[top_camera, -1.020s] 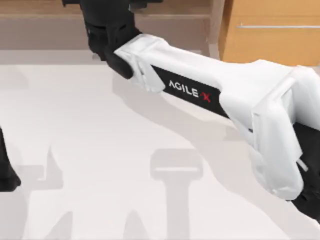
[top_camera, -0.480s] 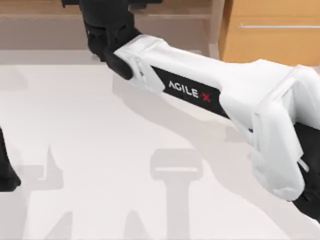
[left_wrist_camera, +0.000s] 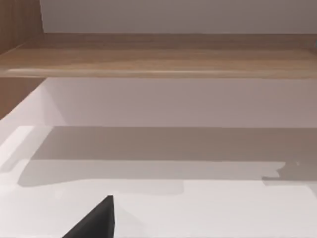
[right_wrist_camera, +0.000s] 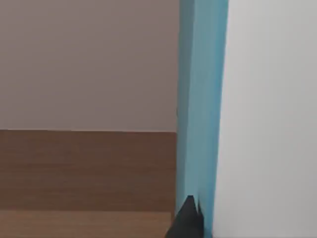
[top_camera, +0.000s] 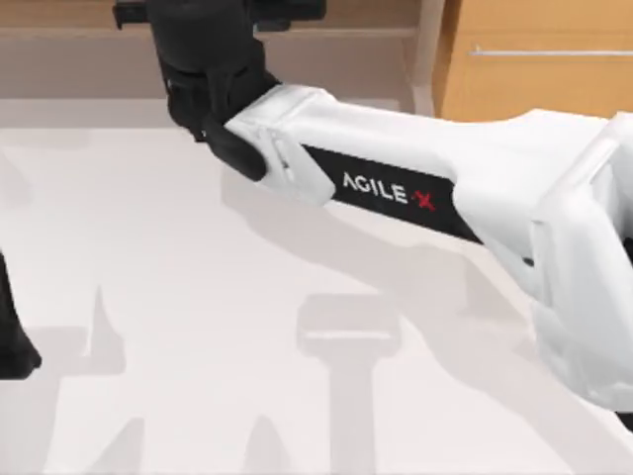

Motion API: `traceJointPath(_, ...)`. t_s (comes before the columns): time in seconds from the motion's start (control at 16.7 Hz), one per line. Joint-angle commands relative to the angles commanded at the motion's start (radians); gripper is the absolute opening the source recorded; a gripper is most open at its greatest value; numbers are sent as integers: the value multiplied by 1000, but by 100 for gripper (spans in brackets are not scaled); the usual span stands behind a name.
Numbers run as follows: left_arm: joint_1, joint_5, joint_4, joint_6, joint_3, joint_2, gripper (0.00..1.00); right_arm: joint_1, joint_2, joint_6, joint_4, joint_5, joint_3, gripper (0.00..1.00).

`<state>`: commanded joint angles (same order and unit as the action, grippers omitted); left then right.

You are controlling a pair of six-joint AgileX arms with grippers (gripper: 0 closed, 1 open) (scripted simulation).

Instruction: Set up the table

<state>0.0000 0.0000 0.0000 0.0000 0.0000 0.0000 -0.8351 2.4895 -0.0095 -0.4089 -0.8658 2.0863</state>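
Table (top_camera: 178, 297): broad, flat, matte white, spanning the top view from 9 o'clock to 3 o'clock and down to 6 o'clock. Bare surface, crossed only by soft grey shadows of my arms. It also shows in the left wrist view (left_wrist_camera: 208, 208), running up to a pale back wall.

Brown wooden shelf board (top_camera: 346, 30) lies along the table's far edge at 12 o'clock. From the left wrist camera the same board (left_wrist_camera: 158, 62) runs level above the white surface.

Orange-wood drawer unit (top_camera: 534, 89) stands at 1 to 2 o'clock, just beside the shelf's upright. A thin metal bar handle (top_camera: 549, 50) lies level across its front.

Right arm (top_camera: 415, 168): white shell with a black AgileX strip. It comes in from 3 o'clock and stretches across the table toward 11 o'clock. Its black wrist end (top_camera: 203, 69) sits over the table's far edge, at the shelf.

Right pincer (right_wrist_camera: 188, 223): one dark tip is in sight, against the edge of an upright light-blue panel (right_wrist_camera: 200, 99). A white face lies on one side of the panel, brown wood and a plain wall on the other. Spread, closed or pinching the panel: cannot tell.

Left arm (top_camera: 12, 341): a black part at 9 o'clock, at the table's left edge, parked. Left pincer (left_wrist_camera: 96, 223) shows one dark tip over the white surface. State: cannot tell.
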Motion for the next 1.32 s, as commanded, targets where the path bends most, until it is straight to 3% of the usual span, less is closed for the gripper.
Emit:
traceJointPath(0.36,0,0,0,0,0,0,100,6,-7,6,0,7,-10,0)
traceJointPath(0.54,0,0,0,0,0,0,100,17,-72,72,-3,83,-80,0)
traceJointPath(0.84,0,0,0,0,0,0,100,56,-269,318,-15,360,-343,0)
traceJointPath(1.32,0,0,0,0,0,0,100,278,-772,826,-20,951,-927,0)
